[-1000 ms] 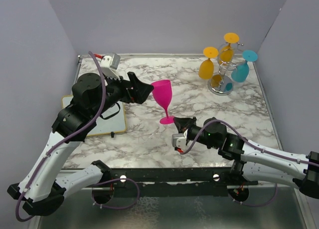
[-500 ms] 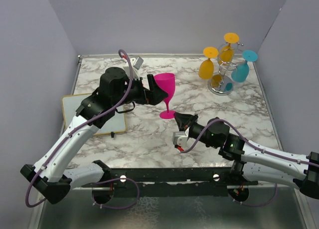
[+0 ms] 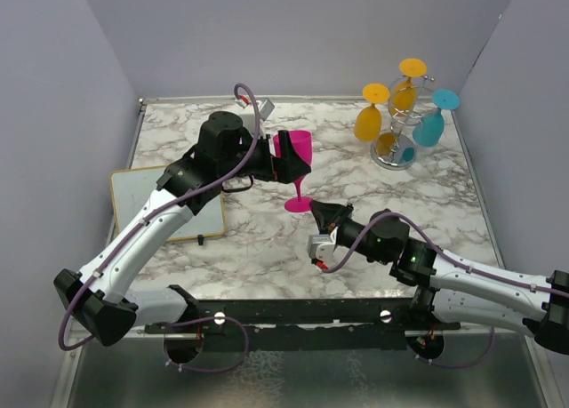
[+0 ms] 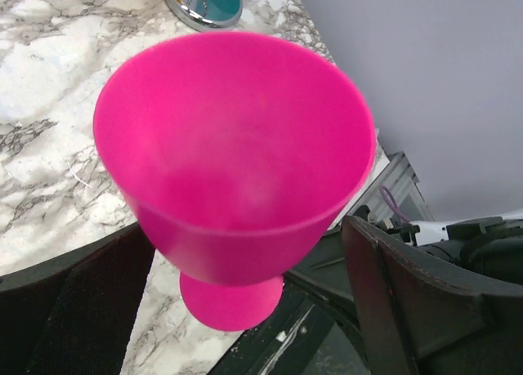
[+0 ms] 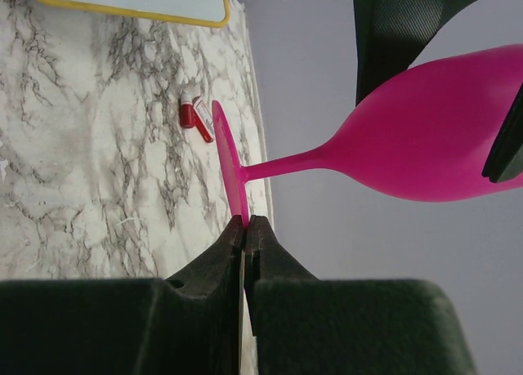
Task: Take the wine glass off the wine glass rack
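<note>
Glasses hang bowl-down from the looped arms of a silver wire rack (image 3: 402,124) at the far right corner of the white marble counter (image 3: 249,239): two orange wine glasses (image 3: 368,122) and a teal wine glass (image 3: 428,129), their round feet on top. The pink plastic wine glass (image 4: 237,146) is off that rack and well apart from it, toward the counter's middle, bowl up. The right hand (image 5: 245,224) is clamped on the rim of its foot, fingers pressed together on the thin disc. The left hand (image 3: 292,159) stands spread wide, one black finger (image 4: 409,310) on each side of the bowl; whether they touch it cannot be told. A yellow-framed whiteboard (image 3: 133,195) lies flat at the left edge, and a small red-and-white item (image 5: 194,113) sits on the counter beyond the foot.
</note>
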Robot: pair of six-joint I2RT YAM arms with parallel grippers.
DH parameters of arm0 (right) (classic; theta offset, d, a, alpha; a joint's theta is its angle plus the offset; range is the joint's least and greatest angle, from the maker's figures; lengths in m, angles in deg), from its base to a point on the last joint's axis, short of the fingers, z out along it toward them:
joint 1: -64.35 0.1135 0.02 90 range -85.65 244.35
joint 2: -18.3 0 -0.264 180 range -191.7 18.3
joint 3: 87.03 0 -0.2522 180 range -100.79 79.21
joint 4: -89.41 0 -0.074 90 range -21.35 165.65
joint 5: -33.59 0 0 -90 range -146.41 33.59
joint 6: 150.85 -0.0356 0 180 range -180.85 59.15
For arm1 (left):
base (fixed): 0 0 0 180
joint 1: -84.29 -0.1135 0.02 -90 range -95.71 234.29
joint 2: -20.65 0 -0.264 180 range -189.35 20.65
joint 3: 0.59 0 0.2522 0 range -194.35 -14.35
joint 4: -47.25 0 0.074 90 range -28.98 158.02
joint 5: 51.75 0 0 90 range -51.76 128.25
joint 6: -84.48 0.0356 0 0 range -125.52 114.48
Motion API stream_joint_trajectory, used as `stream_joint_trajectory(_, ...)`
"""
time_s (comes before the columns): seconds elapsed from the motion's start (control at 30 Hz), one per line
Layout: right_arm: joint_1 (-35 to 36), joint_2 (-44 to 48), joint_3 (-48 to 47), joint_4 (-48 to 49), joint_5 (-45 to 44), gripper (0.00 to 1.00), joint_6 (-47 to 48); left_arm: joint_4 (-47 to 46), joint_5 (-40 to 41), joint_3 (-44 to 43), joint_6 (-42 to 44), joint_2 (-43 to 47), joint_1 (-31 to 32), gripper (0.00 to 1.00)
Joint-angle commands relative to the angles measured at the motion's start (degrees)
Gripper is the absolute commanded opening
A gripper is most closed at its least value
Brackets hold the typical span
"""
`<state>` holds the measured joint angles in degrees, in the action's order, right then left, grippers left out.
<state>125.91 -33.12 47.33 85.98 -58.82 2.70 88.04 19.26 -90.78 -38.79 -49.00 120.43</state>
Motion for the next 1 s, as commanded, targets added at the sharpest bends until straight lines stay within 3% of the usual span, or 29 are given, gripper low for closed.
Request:
stream_joint_trajectory(0.0, 0.4, 0.2, -0.3, 2.0, 1.1, 0.01, 0.3, -2.3, 0.9, -3.6, 1.9, -1.9, 0.2, 0.96)
stream_joint_trajectory(0.73, 0.4, 0.7, -0.7, 1.2, 1.3, 0.01, 0.3, -5.0, 3.7, -2.2, 5.0, -3.2, 0.2, 0.98)
stream_joint_trajectory(0.97, 0.4, 0.7, -1.2, 0.1, 0.9, 0.01, 0.5, -5.5, 5.2, -1.9, 5.1, -2.3, 0.2, 0.82)
